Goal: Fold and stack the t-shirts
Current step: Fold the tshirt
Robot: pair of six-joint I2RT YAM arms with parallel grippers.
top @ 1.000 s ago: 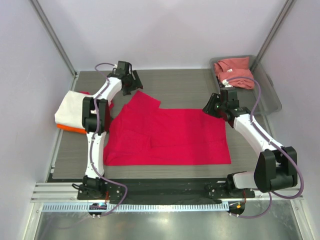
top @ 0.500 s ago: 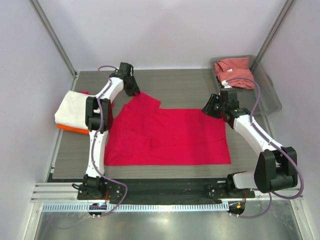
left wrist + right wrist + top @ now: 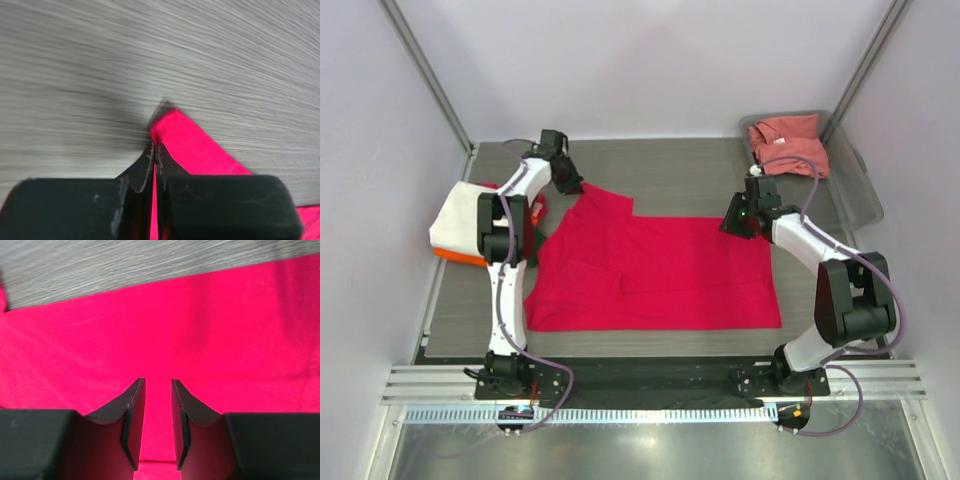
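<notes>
**ITEM: CRIMSON T-SHIRT, FOLD PENDING**

Crimson t-shirt (image 3: 655,270) lies partly folded mid-surface (image 3: 690,170). Left claw (image 3: 155,147) is clamped tight on the far-left sleeve tip (cloth shows between its jaws), likely to draw it inward. Right claw (image 3: 158,382) stands slightly parted over the far-right corner with nothing evidently gripped, probably placed to pinch there.

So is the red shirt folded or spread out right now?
Partly folded. The red shirt lies flat across the table, one sleeve sticking out, its tip pinched in the left gripper.
</notes>
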